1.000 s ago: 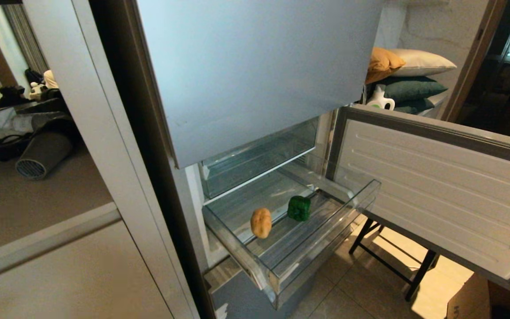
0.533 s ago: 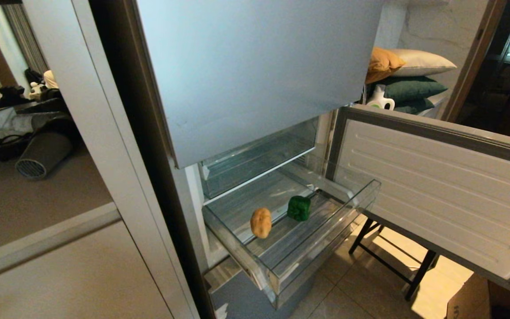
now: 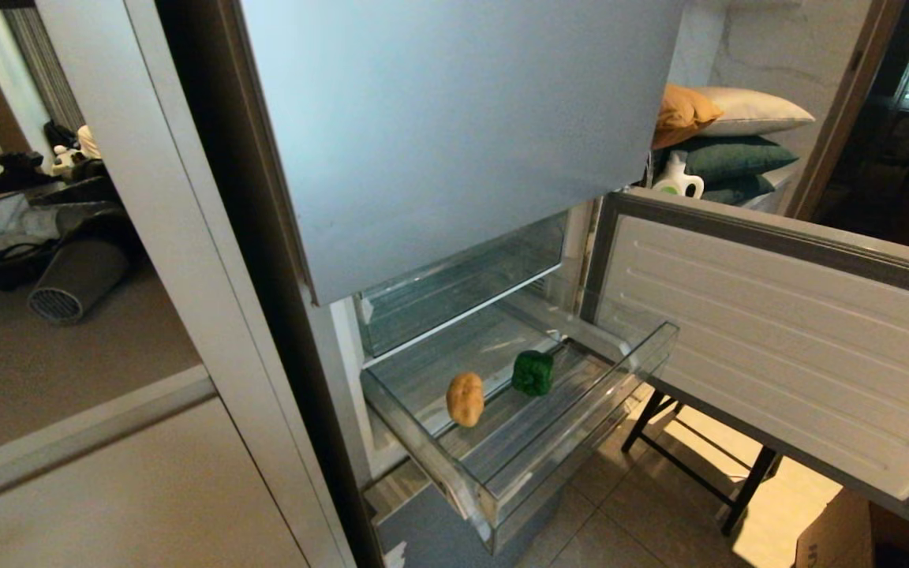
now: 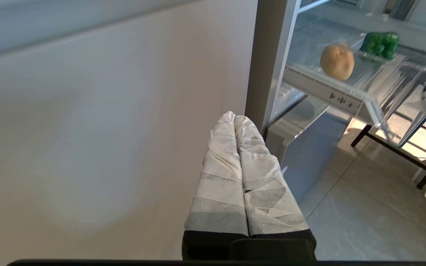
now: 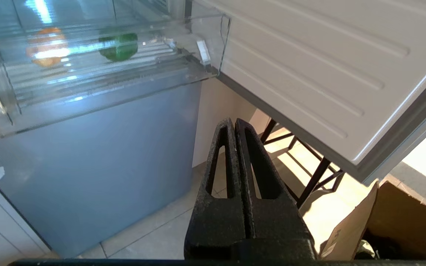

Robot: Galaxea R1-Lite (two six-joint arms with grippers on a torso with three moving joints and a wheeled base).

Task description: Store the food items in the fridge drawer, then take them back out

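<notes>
Since both claws are pressed shut on nothing, we read the storing as done: our right claw hangs low in its frame beneath the fridge drawer, our left claw beside the cabinet. At centre of the head view, the potato and green pepper rest apart on the pulled-out drawer's ridged floor, reachable for retrieval.

White-wrapped left gripper, black right gripper
</notes>
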